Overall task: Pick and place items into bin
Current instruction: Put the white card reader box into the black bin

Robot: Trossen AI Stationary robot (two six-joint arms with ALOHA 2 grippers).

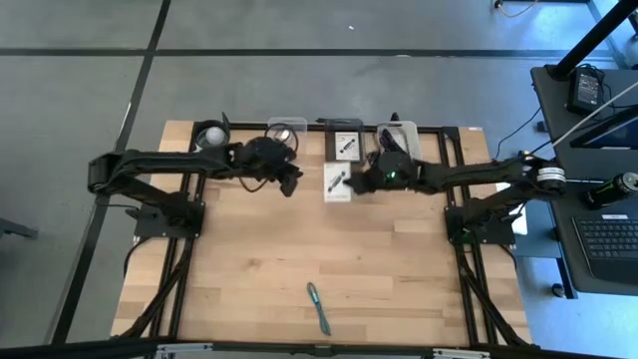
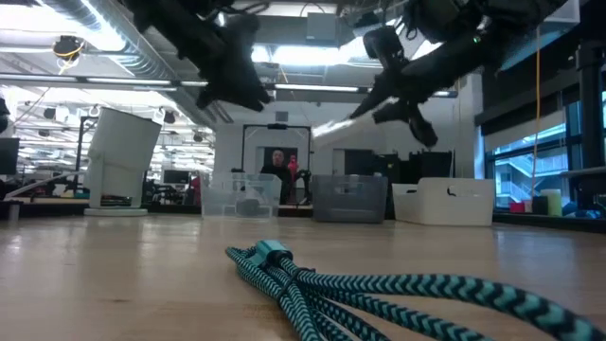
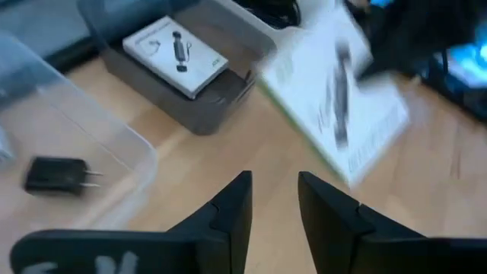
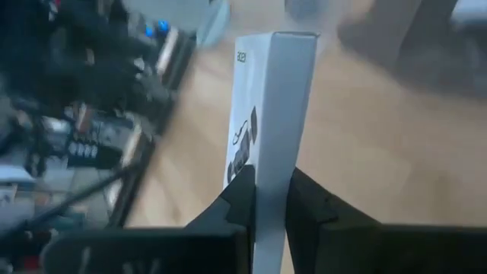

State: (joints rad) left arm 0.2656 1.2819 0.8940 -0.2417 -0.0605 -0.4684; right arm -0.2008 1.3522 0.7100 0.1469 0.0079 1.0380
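A white card (image 1: pixel 338 182) bearing a black part is held nearly flat, lifted off the table near the middle of its far edge. A second white card (image 1: pixel 345 146) lies flat in the grey bin (image 3: pixel 163 91) at that edge. A teal braided cable (image 1: pixel 318 307) lies bundled near the near edge.

The right gripper (image 4: pixel 270 199) holds a flat white box (image 4: pixel 272 114) by its thin edge, one dark finger (image 4: pixel 236 202) on each side. The box is held nearly flat, and its printed face shows a small black part and some letters near the top. Under it lies the wooden worktop (image 4: pixel 380 144). To one side the other dark arm (image 4: pixel 68 84) shows, blurred, with cables.
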